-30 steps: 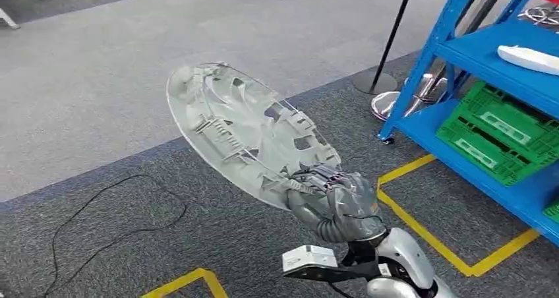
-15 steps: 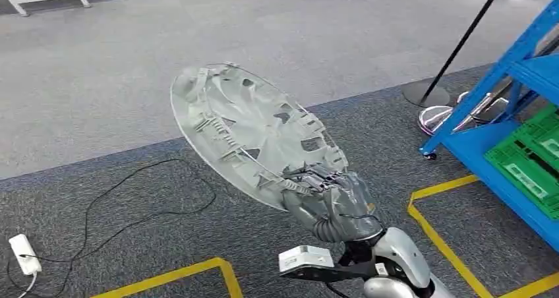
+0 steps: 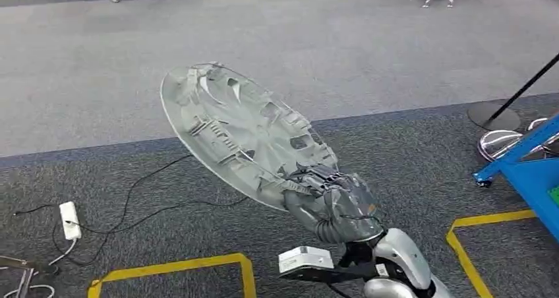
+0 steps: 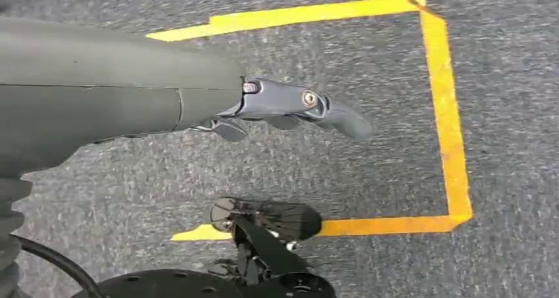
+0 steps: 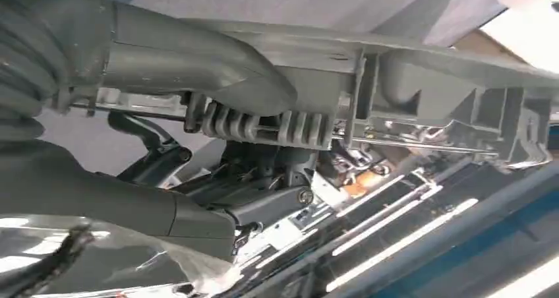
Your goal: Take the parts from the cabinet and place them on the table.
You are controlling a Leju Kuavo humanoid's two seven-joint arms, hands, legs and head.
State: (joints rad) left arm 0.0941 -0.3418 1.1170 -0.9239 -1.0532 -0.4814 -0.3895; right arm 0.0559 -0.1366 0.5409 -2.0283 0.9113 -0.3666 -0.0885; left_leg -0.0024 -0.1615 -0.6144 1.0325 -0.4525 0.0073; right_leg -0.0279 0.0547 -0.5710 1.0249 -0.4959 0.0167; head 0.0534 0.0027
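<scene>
One silver wheel cover (image 3: 244,133) was held tilted above the grey carpet (image 3: 395,153) | right hand (image 3: 336,206) grasped its lower rim | left hand (image 4: 290,110) hung over floor, fingers loosely extended, holding nothing

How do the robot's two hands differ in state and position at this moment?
The right hand grips the rim of the silver wheel cover; the left hand holds nothing, its fingers loosely extended. The right hand is raised out in front of the body, with the cover tilted above the carpet; the left hand hangs low over the grey carpet, near the yellow floor tape. Both are grey with dark fingers.
</scene>
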